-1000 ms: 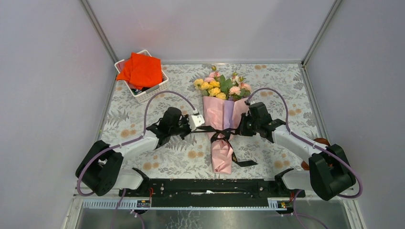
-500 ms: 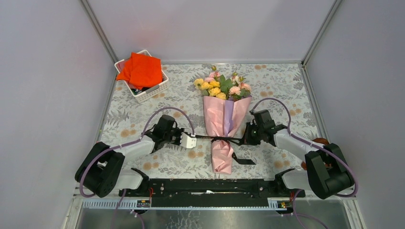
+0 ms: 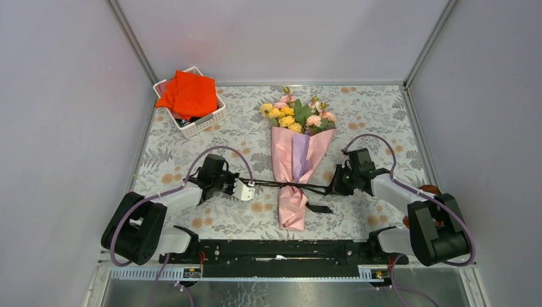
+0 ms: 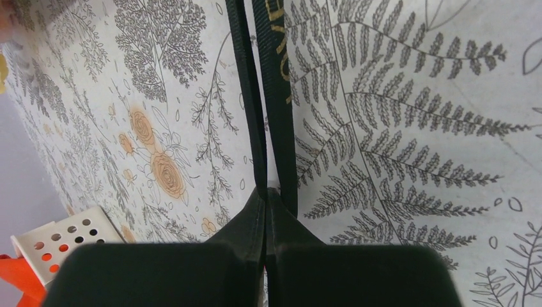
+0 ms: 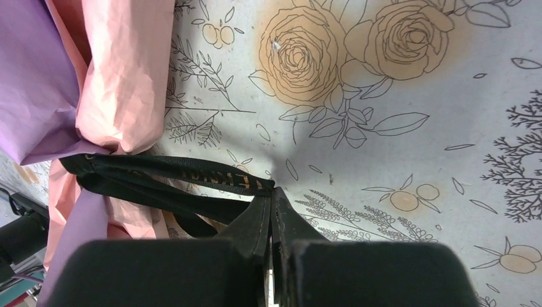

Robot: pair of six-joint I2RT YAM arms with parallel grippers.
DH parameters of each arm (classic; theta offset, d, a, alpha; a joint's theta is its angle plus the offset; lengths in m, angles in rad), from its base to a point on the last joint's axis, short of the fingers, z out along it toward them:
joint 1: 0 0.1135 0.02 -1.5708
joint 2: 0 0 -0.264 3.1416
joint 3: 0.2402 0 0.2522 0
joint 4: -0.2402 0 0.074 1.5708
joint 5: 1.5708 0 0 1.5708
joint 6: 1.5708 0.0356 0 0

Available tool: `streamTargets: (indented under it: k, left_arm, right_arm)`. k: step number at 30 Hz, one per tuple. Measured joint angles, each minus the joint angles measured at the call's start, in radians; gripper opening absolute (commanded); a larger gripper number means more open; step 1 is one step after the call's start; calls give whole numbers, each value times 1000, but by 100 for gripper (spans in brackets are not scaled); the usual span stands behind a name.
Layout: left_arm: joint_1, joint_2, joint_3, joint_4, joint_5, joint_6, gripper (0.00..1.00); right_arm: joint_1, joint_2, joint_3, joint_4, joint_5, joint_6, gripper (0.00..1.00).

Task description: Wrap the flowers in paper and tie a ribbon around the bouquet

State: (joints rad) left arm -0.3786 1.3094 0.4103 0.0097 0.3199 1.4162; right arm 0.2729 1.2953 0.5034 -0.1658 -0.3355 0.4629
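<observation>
Bouquet (image 3: pixel 295 173): lies mid-table (image 3: pixel 383 128), wide end far, narrow tip twd the arm bases.
Flowers (image 3: pixel 295 115): yellow & pink blooms w/ green leaves, sticking out of the wide end.
Paper (image 3: pixel 284 153): pink cone round the stems, purple strip down its middle.
Ribbon (image 3: pixel 268 184): black, crosses the cone's narrow part and runs out straight to both sides; a short loose end lies on the table just right of the cone, on the near side.
Left hand (image 3: pixel 246 190): clenched on the ribbon's left end, left of the bouquet and apart from it.
Right hand (image 3: pixel 332 187): clenched on the ribbon's right end, just beside the cone.
Basket (image 3: pixel 203 121): white, far-left corner of the table, orange cloth (image 3: pixel 188 93) piled on top.
Top view only: whole layout, i.e. both arms, the bouquet between them, the ribbon as one thin line.
Left wrist view only: 2 ribbon strands leave the shut fingertips side by side, one edge-on, one flat w/ gold lettering; just a bit of the bouquet's flowers shows at the top left edge; a basket corner w/ round holes and a bit of orange cloth sit at bottom left.
Right wrist view only: the ribbon bunches where it bites into the paper, which is creased and pinched there; pink and purple faces are both clear; lettering shows on the upper strand, darker strands lie below it.
</observation>
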Motion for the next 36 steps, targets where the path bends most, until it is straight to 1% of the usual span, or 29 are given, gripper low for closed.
streamTargets:
  k: [7,12,21,36]
  left_arm:
    - [41,-16,-20,-1,16,53,0]
    - [54,-27,-22,-15,20,61,0]
    - [75,-50,-43,-18,29,87,0]
    - [112,-56,-53,-16,48,141,0]
  right_arm:
    - [-47,1,-19,22,-25,-13,0]
    - [-78,6,-32,32,-35,-13,0]
    - [-160,31,-59,95,-124,-5,0]
    - [-213,50,-84,148,-188,18,0]
